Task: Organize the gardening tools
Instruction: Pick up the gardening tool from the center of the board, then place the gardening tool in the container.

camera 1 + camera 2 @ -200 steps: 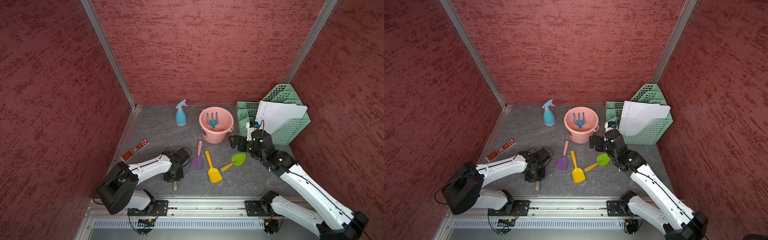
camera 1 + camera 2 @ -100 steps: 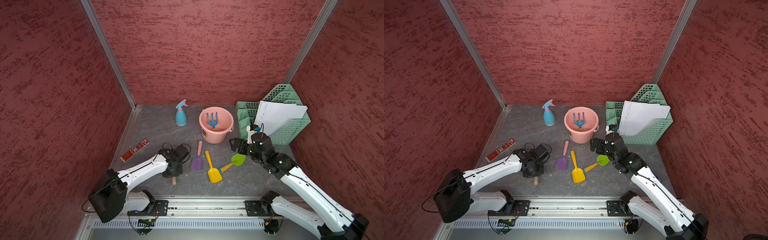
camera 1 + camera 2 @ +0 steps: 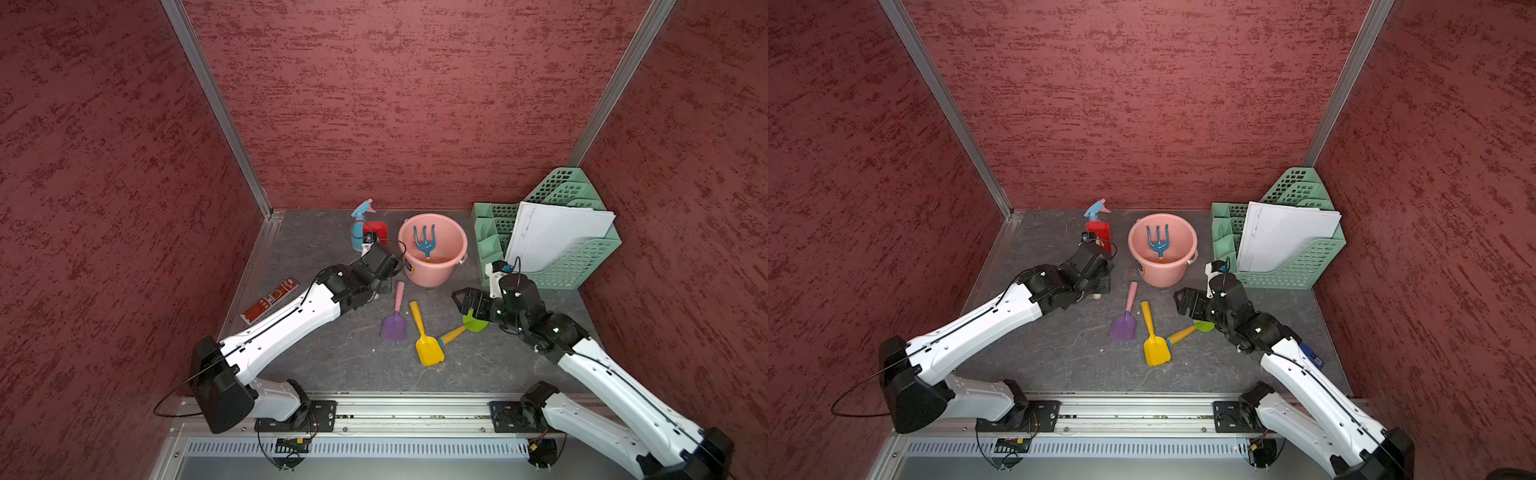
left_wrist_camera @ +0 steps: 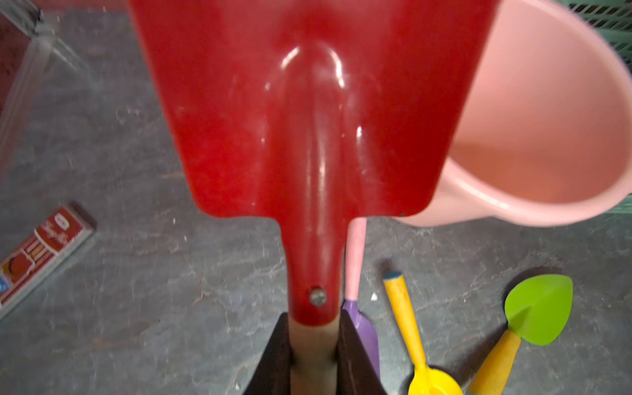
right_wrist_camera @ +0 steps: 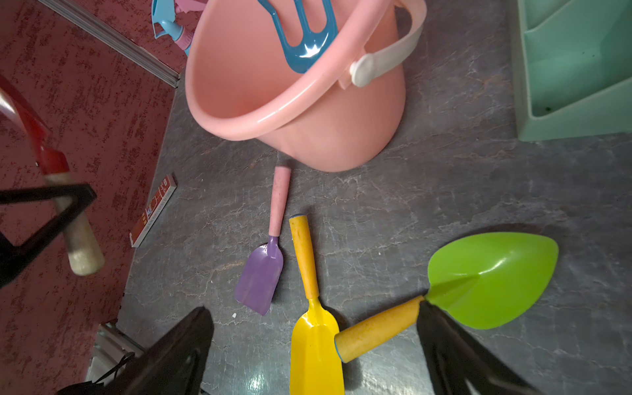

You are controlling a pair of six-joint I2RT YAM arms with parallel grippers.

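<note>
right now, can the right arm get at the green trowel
Probably yes. The right claw is open and hangs over the green trowel, whose handle lies between its fingers with nothing on top. Only the yellow shovel crowds it: its blade lies against the handle's end.

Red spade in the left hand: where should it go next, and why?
Probably swing the red spade over the pink bucket and lower it in: the left hand is shut on its wooden handle, holding it raised beside the bucket, where the blue claw already sits.
</note>
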